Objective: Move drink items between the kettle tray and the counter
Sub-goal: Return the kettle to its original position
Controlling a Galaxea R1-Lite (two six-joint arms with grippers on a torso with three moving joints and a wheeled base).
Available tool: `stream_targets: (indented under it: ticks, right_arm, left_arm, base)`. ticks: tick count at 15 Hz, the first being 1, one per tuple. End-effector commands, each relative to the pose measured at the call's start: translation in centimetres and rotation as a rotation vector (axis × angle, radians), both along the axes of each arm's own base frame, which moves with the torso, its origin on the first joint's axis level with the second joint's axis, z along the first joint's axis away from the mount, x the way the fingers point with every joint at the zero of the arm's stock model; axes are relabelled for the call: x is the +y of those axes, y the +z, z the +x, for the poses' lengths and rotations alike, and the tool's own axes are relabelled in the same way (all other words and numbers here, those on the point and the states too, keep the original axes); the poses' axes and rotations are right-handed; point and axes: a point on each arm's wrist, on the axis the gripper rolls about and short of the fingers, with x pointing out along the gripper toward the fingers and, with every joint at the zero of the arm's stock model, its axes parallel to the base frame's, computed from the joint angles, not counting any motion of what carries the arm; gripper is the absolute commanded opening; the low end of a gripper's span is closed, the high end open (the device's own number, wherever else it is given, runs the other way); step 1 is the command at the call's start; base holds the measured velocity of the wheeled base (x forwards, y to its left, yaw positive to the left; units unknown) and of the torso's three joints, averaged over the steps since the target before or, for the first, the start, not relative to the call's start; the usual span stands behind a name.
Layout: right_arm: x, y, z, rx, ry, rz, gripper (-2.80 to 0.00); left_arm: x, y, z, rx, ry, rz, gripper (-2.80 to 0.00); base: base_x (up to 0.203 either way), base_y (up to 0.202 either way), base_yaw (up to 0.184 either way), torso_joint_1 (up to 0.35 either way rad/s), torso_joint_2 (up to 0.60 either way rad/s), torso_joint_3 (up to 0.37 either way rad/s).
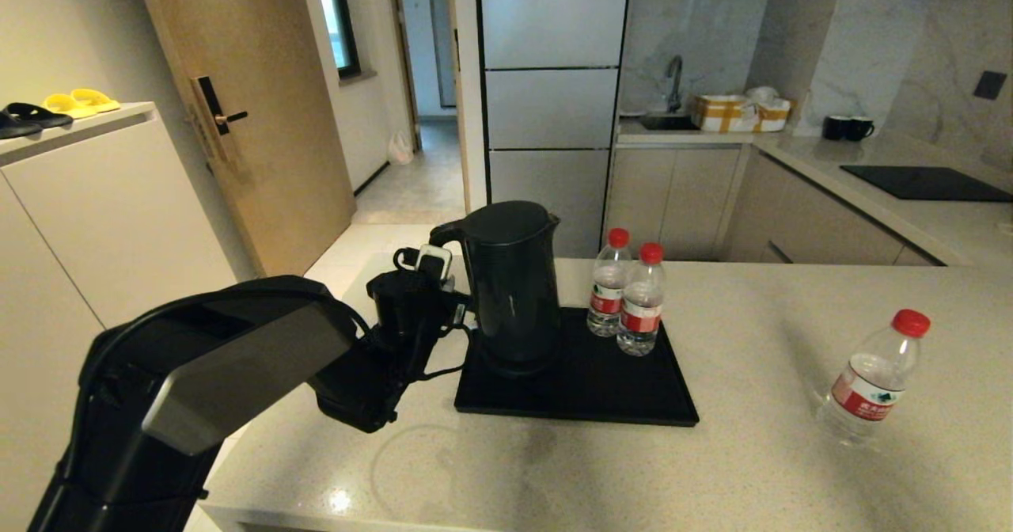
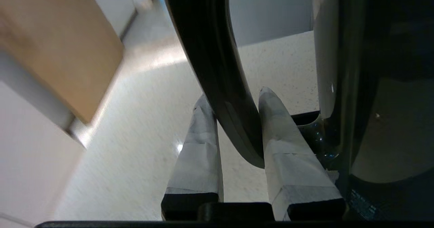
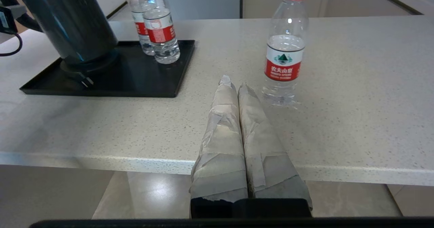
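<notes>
Kettle point(image 1: 513, 286) and two bottles point(image 1: 627, 294) on tray point(image 1: 601, 393).

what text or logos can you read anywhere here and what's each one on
"农夫山泉": white characters on the red label band of the lone water bottle standing on the counter, under a green mountain logo.
Labels on the two water bottles on the tray: print too small to read.
Kettle: no readable marking.
</notes>
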Motion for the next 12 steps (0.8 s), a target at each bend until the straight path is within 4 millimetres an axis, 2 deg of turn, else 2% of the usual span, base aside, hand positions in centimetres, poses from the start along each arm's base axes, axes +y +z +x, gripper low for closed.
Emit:
stream_targets:
  ticks: [1,10,12]
  right_arm:
    - [0.0,0.0,0.0,0.001,0.001,-0.001,-2.8]
    - [0.0,0.0,0.0,0.001,0.001,-0.001,-2.8]
    - [0.0,0.0,0.0,0.003,0.001,-0.001,-2.8]
  left_arm:
    - [-0.4,0.6,-0.2,-0.003,-0.008,0.014,-2.8]
    - [0.1,0.1,-1.2,0.031,-0.008,0.028,-2.8]
    - [0.1,0.8,-1.2,0.019,-0.008,0.023,-2.8]
  base:
    - [0.0,0.0,0.0,0.0,0.0,0.0]
    - [0.0,0.0,0.0,0.0,0.0,0.0]
    - [0.0,0.0,0.0,0.0,0.0,0.0]
